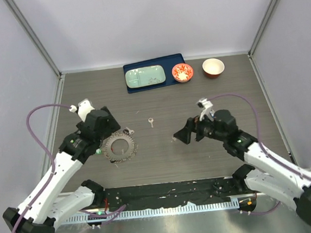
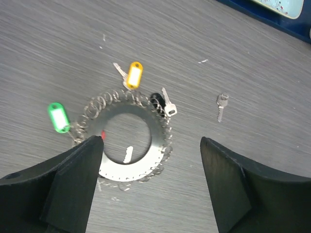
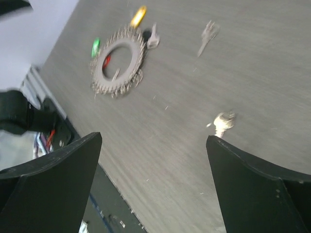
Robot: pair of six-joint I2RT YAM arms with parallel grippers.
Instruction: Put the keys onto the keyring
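Note:
The keyring [image 1: 112, 150] lies flat on the table at front left; it also shows in the left wrist view [image 2: 156, 148] and the right wrist view [image 3: 103, 77]. Keys with a yellow tag [image 2: 134, 74], a green tag [image 2: 59, 117] and a silver key [image 2: 166, 103] hang at its rim. One loose silver key [image 1: 151, 122] lies mid-table. Another key [image 3: 222, 122] lies on the table by my right fingertip. My left gripper [image 1: 108, 133] hovers open over the ring [image 2: 150, 141]. My right gripper [image 1: 181, 134] is open and empty [image 3: 153, 137].
A blue tray [image 1: 179, 60] at the back holds a pale green plate [image 1: 145, 77]. A red-and-white bowl [image 1: 183, 72] and a second small bowl [image 1: 213, 67] stand to its right. Frame posts rise at the back corners.

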